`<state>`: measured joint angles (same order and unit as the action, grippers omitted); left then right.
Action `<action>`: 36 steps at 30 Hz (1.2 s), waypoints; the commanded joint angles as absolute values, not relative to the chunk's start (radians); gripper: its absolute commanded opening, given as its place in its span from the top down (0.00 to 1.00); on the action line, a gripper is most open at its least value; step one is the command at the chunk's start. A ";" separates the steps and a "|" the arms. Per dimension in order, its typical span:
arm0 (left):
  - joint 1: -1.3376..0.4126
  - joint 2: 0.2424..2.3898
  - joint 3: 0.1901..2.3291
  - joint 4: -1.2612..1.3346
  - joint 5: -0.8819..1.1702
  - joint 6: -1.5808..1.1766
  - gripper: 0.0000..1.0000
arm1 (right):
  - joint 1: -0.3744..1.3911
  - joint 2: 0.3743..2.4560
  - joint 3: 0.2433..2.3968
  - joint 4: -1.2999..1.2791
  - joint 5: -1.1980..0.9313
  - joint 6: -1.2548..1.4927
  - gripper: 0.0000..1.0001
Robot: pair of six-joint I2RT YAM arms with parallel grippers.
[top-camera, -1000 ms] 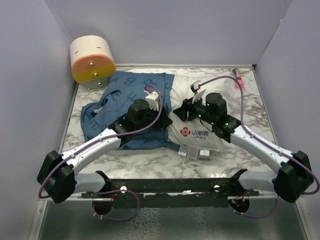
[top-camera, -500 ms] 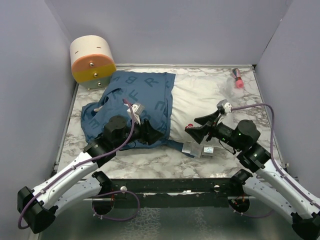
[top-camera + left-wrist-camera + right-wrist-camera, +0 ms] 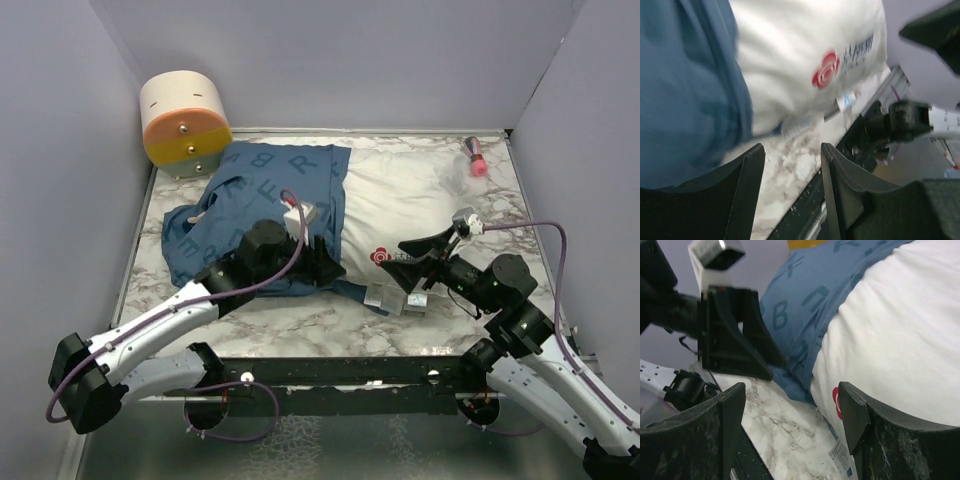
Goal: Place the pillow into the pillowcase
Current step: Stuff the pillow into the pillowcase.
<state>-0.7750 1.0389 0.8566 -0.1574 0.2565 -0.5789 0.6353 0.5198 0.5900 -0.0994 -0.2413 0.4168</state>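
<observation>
The white pillow (image 3: 415,195) lies across the marble table, with a red logo near its front edge. The dark blue pillowcase (image 3: 265,195) covers its left part, and the right part is bare. My left gripper (image 3: 328,268) is open and empty, raised above the pillowcase's near edge. In the left wrist view its open gripper (image 3: 790,170) frames bare marble, with the pillowcase (image 3: 685,90) and pillow (image 3: 805,45) beyond. My right gripper (image 3: 405,258) is open and empty just in front of the pillow's logo. In the right wrist view the gripper (image 3: 792,402) faces the pillow (image 3: 900,340) and the pillowcase (image 3: 815,300).
A cream and orange cylinder (image 3: 183,122) stands at the back left corner. A small pink object (image 3: 476,158) lies at the back right. Clear tags (image 3: 395,298) stick out at the pillow's front edge. Grey walls close in three sides. A black rail (image 3: 350,370) runs along the near edge.
Both arms have pulled back off the pillow toward the near edge. In the last half second the left gripper moved right along the pillowcase's near edge and the right gripper shifted slightly right.
</observation>
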 commanded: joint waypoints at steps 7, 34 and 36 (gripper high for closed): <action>-1.161 0.944 0.356 0.302 -0.137 -0.954 0.43 | 0.640 0.531 0.493 -0.032 -0.346 0.437 0.26; -1.083 1.673 0.267 1.282 -0.334 -1.075 0.21 | 0.641 0.478 0.482 -0.063 -0.325 0.421 0.26; -1.082 1.749 0.267 1.351 -0.331 -1.092 0.23 | 0.641 0.482 0.484 -0.063 -0.324 0.418 0.26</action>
<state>-1.0855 1.6344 0.2531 1.2053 -0.3305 -1.0443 0.6353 0.4858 0.4763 -0.0597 -0.3275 0.4362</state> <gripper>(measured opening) 0.795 0.740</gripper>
